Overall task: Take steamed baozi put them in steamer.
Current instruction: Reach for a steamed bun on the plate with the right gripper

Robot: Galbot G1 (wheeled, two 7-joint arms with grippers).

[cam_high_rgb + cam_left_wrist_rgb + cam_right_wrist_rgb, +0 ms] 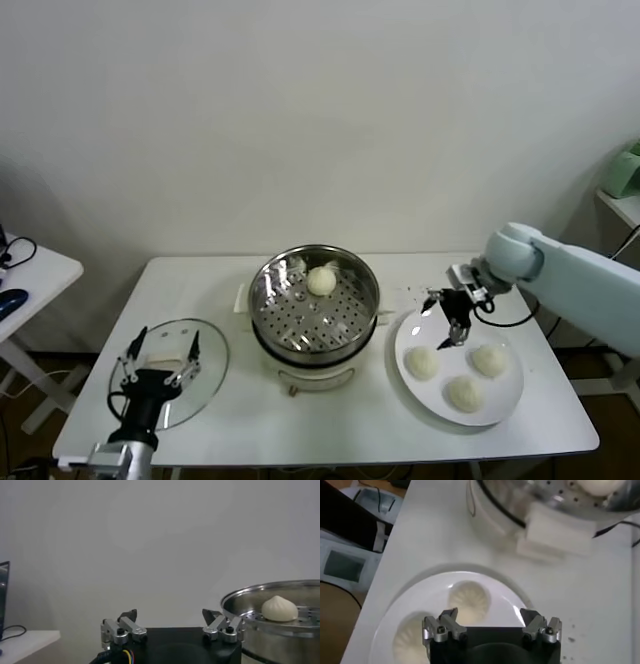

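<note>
White table [330, 420]: right gripper [446, 312] over plate [505, 405], fingers spread; left gripper [160, 356] parked, fingers spread.

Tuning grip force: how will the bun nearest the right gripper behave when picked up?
The bun looks soft and doughy, so it probably dents under pressure. Its pleated dome may slip or roll on the plate. The open right gripper hovers above it.

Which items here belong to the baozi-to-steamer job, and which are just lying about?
Job:
- steamer, one baozi already inside
- three baozi on the white plate
- right pincer, open above the plate

Lying about:
- glass lid, on the table by the idle open left pincer
- side table, to the robot's left
</note>
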